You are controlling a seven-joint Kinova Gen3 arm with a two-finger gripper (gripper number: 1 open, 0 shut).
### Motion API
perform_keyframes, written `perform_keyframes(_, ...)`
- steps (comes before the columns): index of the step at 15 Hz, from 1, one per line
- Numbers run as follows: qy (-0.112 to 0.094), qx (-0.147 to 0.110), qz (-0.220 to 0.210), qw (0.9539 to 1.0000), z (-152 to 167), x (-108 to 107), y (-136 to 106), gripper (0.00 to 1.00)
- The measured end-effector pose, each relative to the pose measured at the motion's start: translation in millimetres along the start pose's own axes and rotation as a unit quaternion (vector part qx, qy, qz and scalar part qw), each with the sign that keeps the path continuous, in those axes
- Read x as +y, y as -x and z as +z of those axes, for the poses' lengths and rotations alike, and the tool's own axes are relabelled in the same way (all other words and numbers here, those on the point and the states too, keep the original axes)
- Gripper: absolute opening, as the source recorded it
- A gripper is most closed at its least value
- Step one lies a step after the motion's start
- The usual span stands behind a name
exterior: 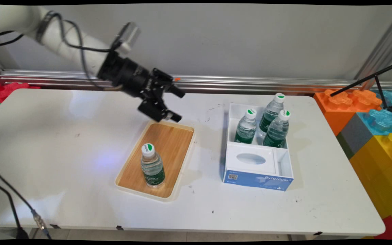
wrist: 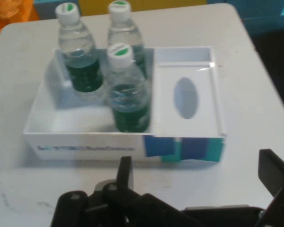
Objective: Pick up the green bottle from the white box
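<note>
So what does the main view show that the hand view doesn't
Only the main view shows the wooden tray with a lone water bottle standing on it; the coloured blocks at the table's right end show in both. Only the hand view shows the open gripper close up, looking across bare table at the box. Both show the white box, its three bottles in one compartment, and the tissue pack in the other.

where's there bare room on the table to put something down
Bare table lies left of the wooden tray, along the near edge, and in the strip between tray and white box. The tray's far half is free behind its bottle, under the open gripper. The box's bottle compartment is crowded.
</note>
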Motion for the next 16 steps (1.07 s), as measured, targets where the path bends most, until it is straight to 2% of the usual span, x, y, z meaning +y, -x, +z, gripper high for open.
perform_keyframes(3,0.003,-0.009,-0.001,1.0000,28.0,-26.6,-11.6,1.00)
perform_keyframes(6,0.014,-0.009,-0.003,0.9999,52.6,-41.6,-16.4,1.00)
perform_keyframes(9,0.030,-0.011,-0.008,0.9995,90.9,-55.8,-19.2,1.00)
perform_keyframes(16,0.054,-0.013,-0.013,0.9984,167.2,-59.8,-20.4,1.00)
